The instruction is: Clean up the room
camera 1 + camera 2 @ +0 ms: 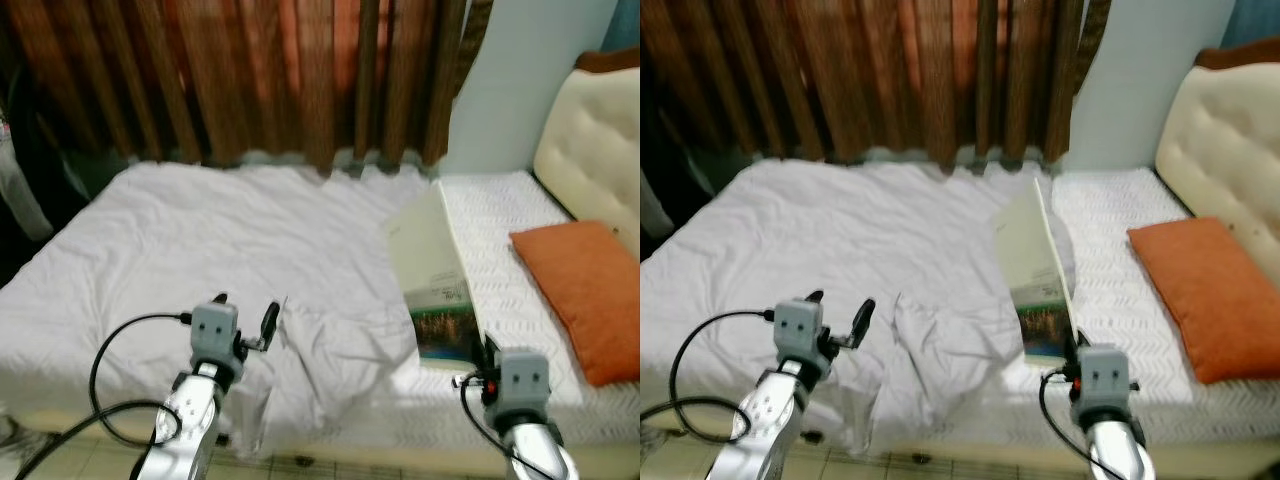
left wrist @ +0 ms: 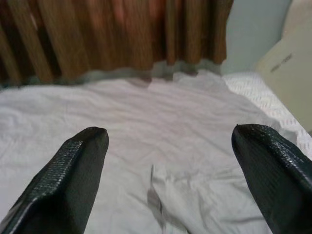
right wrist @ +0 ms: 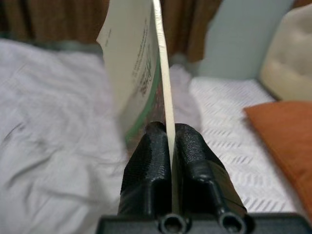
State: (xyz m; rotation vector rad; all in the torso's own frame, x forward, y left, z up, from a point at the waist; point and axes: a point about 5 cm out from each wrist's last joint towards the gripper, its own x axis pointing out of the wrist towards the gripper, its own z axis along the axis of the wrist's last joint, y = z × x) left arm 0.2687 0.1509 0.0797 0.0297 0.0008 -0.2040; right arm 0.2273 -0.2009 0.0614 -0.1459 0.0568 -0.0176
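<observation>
The right hand (image 3: 170, 141) is pinched tight on the lower edge of a flat bag (image 1: 432, 262), holding it upright at about four o'clock over the bed (image 1: 200, 230), probably to carry it off as clutter. The left hand (image 1: 245, 320) hovers at seven o'clock, fingers (image 2: 68, 180) spread wide and empty above the rumpled sheet (image 1: 330, 345), free to help. An orange pillow (image 1: 590, 295) lies at three o'clock. The bag's print is blurred, and it may be a thin box instead.
</observation>
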